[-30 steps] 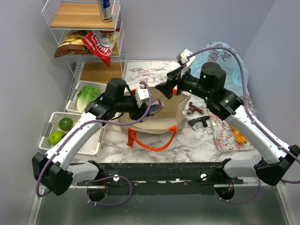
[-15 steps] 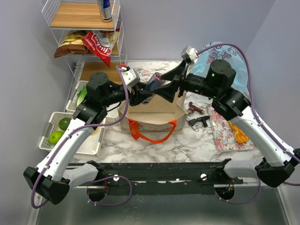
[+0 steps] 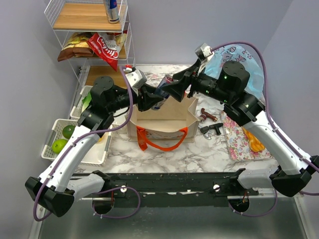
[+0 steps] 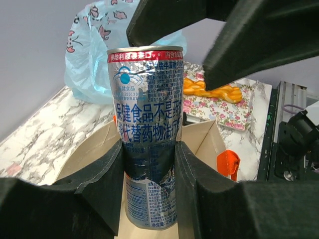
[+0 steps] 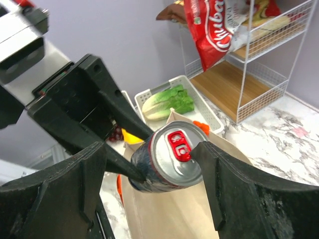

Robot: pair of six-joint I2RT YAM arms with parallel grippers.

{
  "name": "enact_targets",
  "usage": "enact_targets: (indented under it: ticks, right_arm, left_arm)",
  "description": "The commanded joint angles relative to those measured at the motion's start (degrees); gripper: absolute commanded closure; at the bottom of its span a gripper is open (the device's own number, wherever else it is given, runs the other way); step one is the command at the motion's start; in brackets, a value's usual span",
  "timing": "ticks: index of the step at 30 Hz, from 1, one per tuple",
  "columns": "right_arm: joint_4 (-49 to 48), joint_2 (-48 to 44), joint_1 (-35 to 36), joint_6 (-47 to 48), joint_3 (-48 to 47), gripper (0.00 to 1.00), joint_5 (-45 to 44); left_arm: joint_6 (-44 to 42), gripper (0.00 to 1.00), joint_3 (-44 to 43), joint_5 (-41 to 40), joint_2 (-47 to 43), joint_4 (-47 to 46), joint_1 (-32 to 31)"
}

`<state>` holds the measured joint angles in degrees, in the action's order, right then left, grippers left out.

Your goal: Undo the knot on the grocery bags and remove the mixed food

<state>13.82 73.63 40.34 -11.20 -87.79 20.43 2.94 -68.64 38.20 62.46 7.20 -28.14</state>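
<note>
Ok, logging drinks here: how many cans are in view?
2. One can stands on the rack's top shelf; the other can sits in the left gripper over the tote. More may hide inside.

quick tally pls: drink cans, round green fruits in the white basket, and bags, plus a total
blue-silver drink cans: 2 (shelf can, held can)
round green fruits: 2 (upper fruit, lower fruit)
bags: 2 (beige canvas tote, light-blue plastic bag)
total: 6
</note>
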Motion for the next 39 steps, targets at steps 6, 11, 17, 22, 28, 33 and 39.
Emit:
enact_targets:
  ticks: [6,11,17,22,28,33,39]
  right_arm:
    - [0.5,-0.3,0.2,-6.3,-6.3,0.18,-10.8]
    - [1.8,-1.7,0.3,-7.5,-3.1,0.17,-4.9]
    - [0.4,-1.7,0.3,-7.6,-0.8,0.00,-2.8]
    - [-1.8,-0.5,0.3,-7.6,-1.3,0.17,-0.4]
    - [-3.8,0.3,0.3,-5.4,-1.7,0.64,2.8]
    - [-3.6,0.9,0.2,-3.6,-2.5,0.99,2.6]
    - [-3.5,0.9,0.2,-2.3,-2.9,0.99,2.9]
  left_arm:
    - [3.6,1.00,-3.3,2.1,-1.5,-10.8,-0.3]
    - [6.4,1.00,-3.7,2.5,-1.4,-12.3,-0.3]
    - [7.6,1.00,-4.5,3.6,-1.3,-13.3,-0.3]
    - [7.1,1.00,-4.7,4.9,-1.0,-12.9,-0.3]
    - [3.7,0.86,-8.1,3.7,0.5,-4.8,-0.5]
    - [-1.3,0.52,-14.5,2.5,3.7,7.7,-0.9]
    - [-4.2,0.36,-17.4,0.5,5.4,14.5,-0.9]
